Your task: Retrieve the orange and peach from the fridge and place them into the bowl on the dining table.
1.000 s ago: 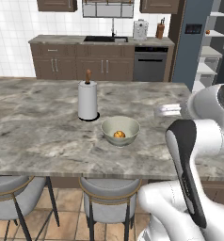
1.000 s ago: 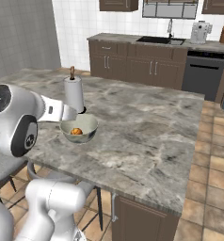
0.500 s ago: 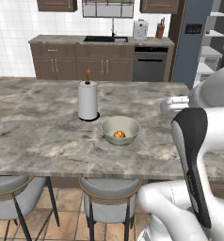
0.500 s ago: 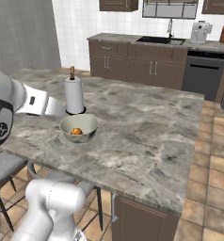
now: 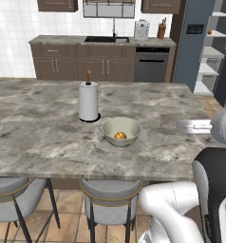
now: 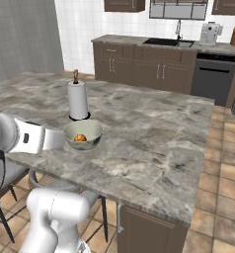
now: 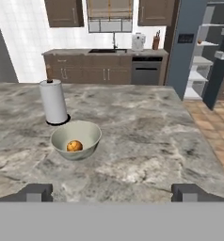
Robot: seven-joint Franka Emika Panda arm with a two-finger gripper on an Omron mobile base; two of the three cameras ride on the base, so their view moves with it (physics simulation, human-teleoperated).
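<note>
My gripper (image 7: 112, 192) is wide and empty; the orange (image 7: 74, 146) sits in the bowl (image 7: 76, 139). Swinging toward the fridge (image 5: 196, 42), I could clip that bowl.

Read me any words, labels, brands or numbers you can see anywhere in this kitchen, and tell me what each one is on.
None can be read.
Fridge door panel: small blue lights, too blurred to read as text.
Bowl, paper towel roll, dining table: no lettering.

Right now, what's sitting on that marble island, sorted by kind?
Bowl: 1
Orange fruit in the bowl: 1
Paper towel roll: 1
Total: 3
</note>
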